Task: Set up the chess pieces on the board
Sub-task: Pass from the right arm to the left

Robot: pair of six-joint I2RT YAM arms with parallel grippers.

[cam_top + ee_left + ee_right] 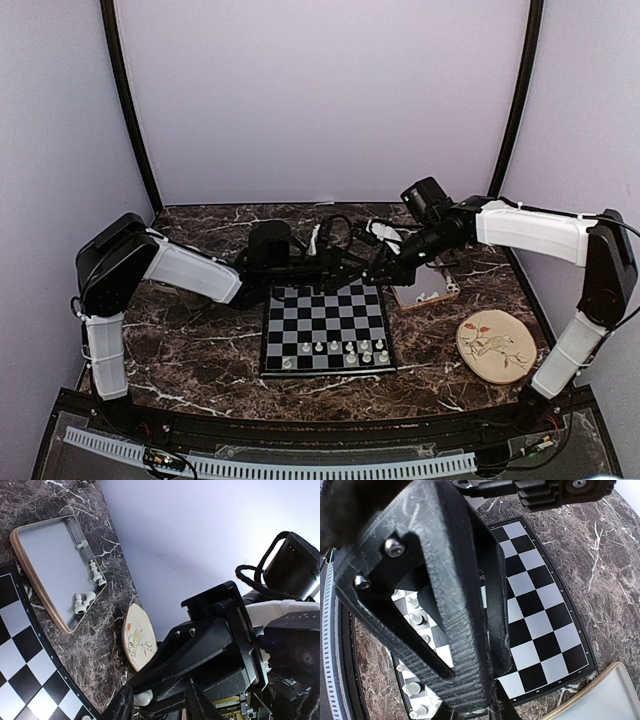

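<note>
Left pincer (159, 700), closest to its wrist lens, is straddling a pale chess piece (143, 698) at lower centre; whether it is gripping cannot be told. At centre of the overhead view, the board (325, 312) is carrying roughly ten chess pieces (334, 348) along its two lower rows, so setup is looking partly done. Right of that, the right pincer (485, 707) is seemingly clenching that same piece, its tips cut off. Further right, leftover pieces (93, 571) are lying in the tray (47, 565), awaiting placement.
</note>
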